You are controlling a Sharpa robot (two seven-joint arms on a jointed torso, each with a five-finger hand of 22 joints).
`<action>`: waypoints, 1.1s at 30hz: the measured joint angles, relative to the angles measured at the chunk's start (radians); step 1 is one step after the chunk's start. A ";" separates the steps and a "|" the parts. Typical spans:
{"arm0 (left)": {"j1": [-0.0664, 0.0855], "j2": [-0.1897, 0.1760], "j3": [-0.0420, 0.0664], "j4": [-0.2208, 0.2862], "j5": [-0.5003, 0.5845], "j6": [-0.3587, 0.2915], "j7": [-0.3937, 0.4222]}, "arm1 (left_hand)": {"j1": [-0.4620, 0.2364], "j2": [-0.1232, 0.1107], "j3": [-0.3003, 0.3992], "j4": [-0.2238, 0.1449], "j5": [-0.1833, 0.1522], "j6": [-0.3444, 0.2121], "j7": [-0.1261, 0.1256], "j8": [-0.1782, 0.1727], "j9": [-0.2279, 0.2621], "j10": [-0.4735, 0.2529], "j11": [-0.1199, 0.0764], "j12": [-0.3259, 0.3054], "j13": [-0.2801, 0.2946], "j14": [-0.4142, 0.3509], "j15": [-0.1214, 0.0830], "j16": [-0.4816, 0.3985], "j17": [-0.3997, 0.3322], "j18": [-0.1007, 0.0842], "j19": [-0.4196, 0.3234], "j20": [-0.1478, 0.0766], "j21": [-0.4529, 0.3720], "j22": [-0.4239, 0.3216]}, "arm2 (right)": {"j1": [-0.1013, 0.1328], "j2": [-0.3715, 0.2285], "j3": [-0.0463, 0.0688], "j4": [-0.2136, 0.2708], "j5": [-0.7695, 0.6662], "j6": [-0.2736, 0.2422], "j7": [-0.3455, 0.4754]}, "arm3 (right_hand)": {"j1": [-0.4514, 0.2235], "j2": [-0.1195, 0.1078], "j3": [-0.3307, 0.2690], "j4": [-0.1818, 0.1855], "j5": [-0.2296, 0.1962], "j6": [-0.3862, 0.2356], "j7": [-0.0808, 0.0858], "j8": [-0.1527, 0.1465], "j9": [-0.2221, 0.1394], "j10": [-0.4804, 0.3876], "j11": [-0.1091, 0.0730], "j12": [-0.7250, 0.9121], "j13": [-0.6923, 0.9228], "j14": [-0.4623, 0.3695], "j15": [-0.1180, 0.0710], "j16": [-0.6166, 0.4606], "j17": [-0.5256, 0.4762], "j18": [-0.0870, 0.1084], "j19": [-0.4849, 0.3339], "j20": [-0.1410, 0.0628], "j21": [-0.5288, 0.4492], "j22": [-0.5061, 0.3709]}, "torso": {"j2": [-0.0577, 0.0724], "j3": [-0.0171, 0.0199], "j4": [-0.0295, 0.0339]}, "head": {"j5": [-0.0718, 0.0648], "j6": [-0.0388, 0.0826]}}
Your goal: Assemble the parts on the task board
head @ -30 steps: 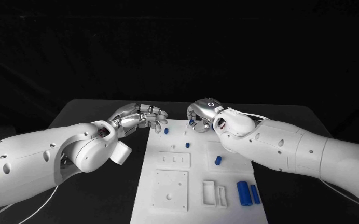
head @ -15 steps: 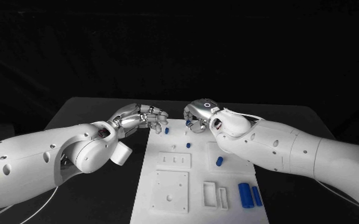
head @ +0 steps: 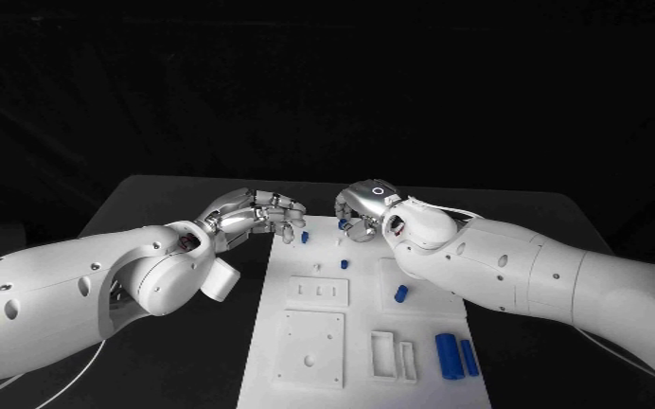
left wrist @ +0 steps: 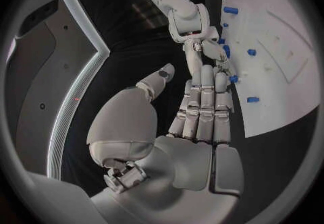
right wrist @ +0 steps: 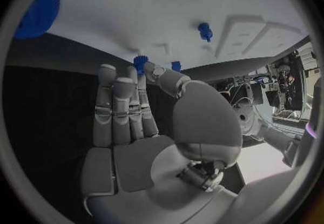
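Observation:
The white task board (head: 317,333) lies in the middle of the table. My left hand (head: 259,215) hovers at its far left corner, fingers straight and side by side with the thumb apart (left wrist: 201,106), holding nothing. A small blue part (left wrist: 233,79) lies just by its fingertips. My right hand (head: 366,208) is over the board's far edge and pinches a small blue part (right wrist: 140,62) between thumb and fingertip. Other blue parts sit on the board: a small peg (head: 305,237), another (head: 343,264), a cylinder (head: 398,293), and two larger cylinders (head: 444,352) near the front right.
The board carries raised white blocks and slotted plates (head: 318,292) toward its front. Black table (head: 164,210) surrounds the board on both sides. My two hands are close together above the far edge.
My right hand has shifted slightly left along the board's far edge with the small blue part. The left hand has hardly moved.

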 measured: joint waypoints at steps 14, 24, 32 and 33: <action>0.000 -0.001 0.000 0.000 0.000 0.000 0.000 | 0.000 0.000 0.000 0.000 0.000 0.000 0.000 0.000 0.000 0.000 0.000 0.000 0.001 0.000 0.000 0.000 0.001 0.000 0.000 0.000 0.000 0.001 | 0.000 0.002 0.000 -0.006 0.001 0.018 -0.009 | -0.002 -0.019 0.007 0.007 0.000 -0.016 0.013 -0.026 0.002 -0.027 0.016 -0.030 0.006 -0.003 0.004 0.000 -0.007 0.000 -0.007 -0.001 0.000 0.000 | 0.001 0.0011 -0.0011 | 0.001 -0.002; 0.000 -0.003 0.000 0.000 0.000 0.000 0.000 | 0.000 0.000 0.000 0.000 0.000 0.000 0.000 0.000 0.000 0.000 0.000 0.000 0.000 0.000 0.000 0.000 0.001 -0.001 0.000 0.000 0.000 0.001 | 0.000 0.006 -0.001 -0.018 0.020 0.014 -0.011 | -0.017 -0.071 -0.007 0.031 -0.011 -0.117 0.061 -0.098 -0.032 -0.179 0.067 -0.054 -0.049 -0.015 0.052 -0.002 -0.021 0.000 -0.029 0.011 -0.005 0.000 | 0.001 0.0006 -0.0010 | 0.001 -0.002; 0.000 -0.007 0.000 -0.007 0.000 0.000 0.000 | 0.000 0.000 0.000 0.000 0.000 0.000 0.000 0.000 0.001 0.000 0.000 0.000 0.001 0.000 0.000 0.000 0.001 -0.001 0.000 0.000 0.000 0.001 | 0.000 -0.006 -0.001 -0.016 0.042 -0.021 -0.017 | -0.028 -0.083 -0.031 0.025 -0.011 -0.137 0.069 -0.110 -0.044 -0.205 0.080 -0.054 -0.081 -0.025 0.064 -0.008 -0.028 0.001 -0.050 0.021 -0.015 0.000 | 0.000 0.0006 -0.0009 | 0.001 0.000; 0.000 -0.008 0.000 -0.007 0.000 0.000 0.000 | 0.000 0.000 0.000 0.000 0.000 0.000 0.000 0.000 0.001 0.000 0.000 0.000 0.001 0.000 0.000 0.000 0.001 -0.001 0.000 0.000 0.000 0.001 | 0.000 -0.010 -0.001 -0.012 0.045 -0.024 -0.017 | -0.028 -0.083 -0.031 0.025 -0.011 -0.137 0.069 -0.110 -0.044 -0.205 0.080 -0.054 -0.082 -0.025 0.064 -0.008 -0.028 0.001 -0.052 0.022 -0.015 0.000 | 0.000 0.0006 -0.0009 | 0.001 0.000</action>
